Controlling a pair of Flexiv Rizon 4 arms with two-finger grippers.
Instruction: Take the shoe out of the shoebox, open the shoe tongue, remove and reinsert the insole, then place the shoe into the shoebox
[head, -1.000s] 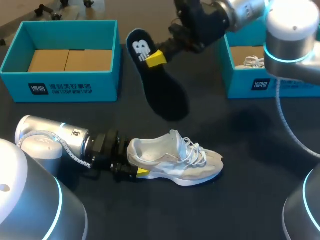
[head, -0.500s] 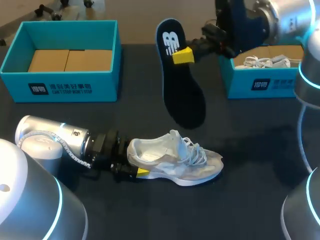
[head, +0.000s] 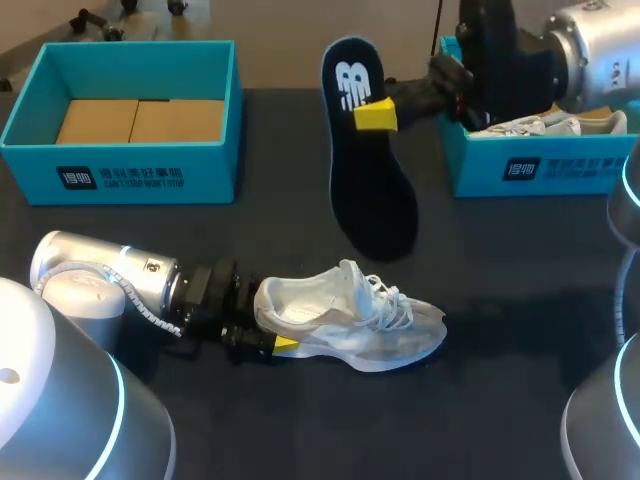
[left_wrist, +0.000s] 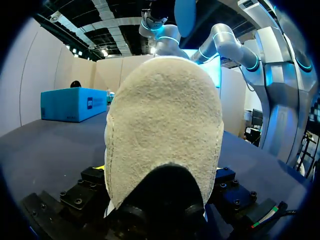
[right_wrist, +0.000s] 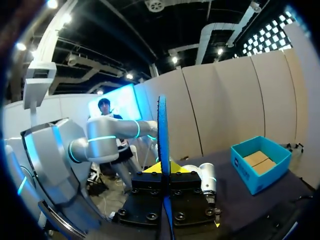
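My left claw (head: 270, 335) pinches the heel of the white-and-beige mesh sneaker (head: 350, 320), which lies on the dark counter (head: 480, 400) at six o'clock. My right claw (head: 376, 115) pinches the black foam insole (head: 370, 190), aloft at twelve. I judge unboxing and insole removal done. Reinserting the insole and boxing the sneaker in the teal cardboard shoebox (head: 120, 170) remain.

Dark table (head: 480, 400); at its far right a second teal box (head: 580, 170) with black print on the front wall holds a spare pale laced shoe (head: 527, 125); two brown cardboard panels (head: 140, 120) lie side by side at far left
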